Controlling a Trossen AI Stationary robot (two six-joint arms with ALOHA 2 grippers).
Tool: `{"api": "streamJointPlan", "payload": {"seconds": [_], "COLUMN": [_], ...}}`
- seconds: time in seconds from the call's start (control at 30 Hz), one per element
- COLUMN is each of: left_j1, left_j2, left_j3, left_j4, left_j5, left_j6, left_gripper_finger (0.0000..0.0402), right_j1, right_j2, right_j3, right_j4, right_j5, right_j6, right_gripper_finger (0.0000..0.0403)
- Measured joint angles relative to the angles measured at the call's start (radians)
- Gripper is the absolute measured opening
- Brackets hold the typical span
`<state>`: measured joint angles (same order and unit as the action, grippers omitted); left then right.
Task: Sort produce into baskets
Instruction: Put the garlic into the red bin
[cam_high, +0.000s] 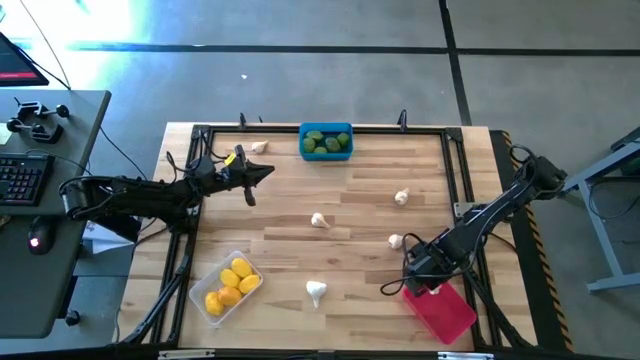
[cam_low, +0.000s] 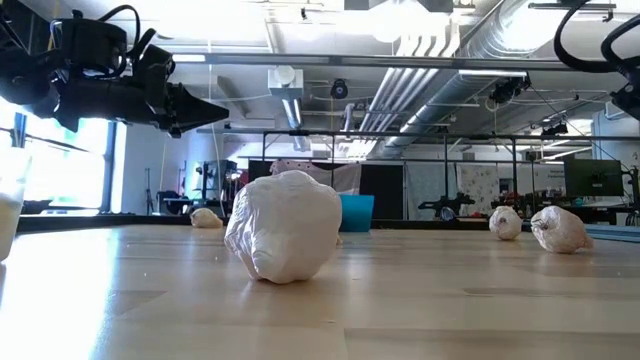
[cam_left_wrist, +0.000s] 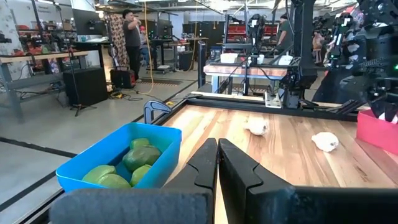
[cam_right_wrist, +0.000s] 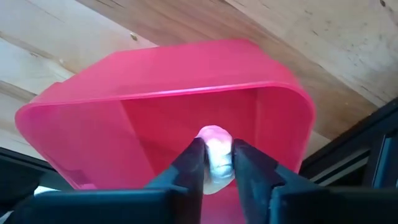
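Observation:
My right gripper (cam_high: 415, 284) hangs over the red bin (cam_high: 441, 311) at the near right and is shut on a whitish garlic bulb (cam_right_wrist: 214, 137). Other garlic bulbs lie loose on the table (cam_high: 259, 147) (cam_high: 402, 197) (cam_high: 319, 220) (cam_high: 396, 241) (cam_high: 316, 291). The blue bin (cam_high: 326, 141) at the far edge holds dark green pieces (cam_left_wrist: 134, 158). The clear bin (cam_high: 228, 287) at the near left holds yellow lemons (cam_high: 233, 281). My left gripper (cam_high: 268, 172) is shut and empty, raised above the table's far left part and pointing right. My right gripper pinches the garlic bulb by its two sides (cam_right_wrist: 211, 163) between its two fingers (cam_right_wrist: 191, 159). The fingers point down into the red bin's opening (cam_right_wrist: 186, 118). The bulb sits between the fingertips above the bin's floor; whether it touches the floor I cannot tell.
A black metal frame (cam_high: 455, 170) runs around the wooden table top. The nearest loose garlic bulb fills the middle of the low view (cam_low: 285, 240). A desk with a keyboard (cam_high: 22, 180) stands left of the table. A person (cam_left_wrist: 132, 37) stands far off in the room.

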<state>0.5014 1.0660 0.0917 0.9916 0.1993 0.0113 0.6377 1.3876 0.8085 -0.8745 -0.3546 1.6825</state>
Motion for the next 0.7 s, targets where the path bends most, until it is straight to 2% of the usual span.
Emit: {"api": "streamJointPlan", "payload": {"seconds": [0.17,0.37,0.53,0.7], "left_j1": [0.000,0.000,0.000,0.000], "left_j2": [0.000,0.000,0.000,0.000], "left_j3": [0.000,0.000,0.000,0.000], "left_j4": [0.000,0.000,0.000,0.000], "left_j5": [0.000,0.000,0.000,-0.001], "left_j6": [0.000,0.000,0.000,0.000], "left_gripper_finger": [0.0000,0.0000,0.0000,0.0000], "right_j1": [0.000,0.000,0.000,0.000], "right_j2": [0.000,0.000,0.000,0.000], "right_j3": [0.000,0.001,0.039,0.111], "right_j4": [-0.016,-0.025,-0.049,-0.147], "right_j5": [0.000,0.000,0.002,0.004], "right_j6": [-0.008,-0.016,-0.051,-0.069], "right_gripper_finger": [0.0128,0.0164,0.0167,0.0149]}}
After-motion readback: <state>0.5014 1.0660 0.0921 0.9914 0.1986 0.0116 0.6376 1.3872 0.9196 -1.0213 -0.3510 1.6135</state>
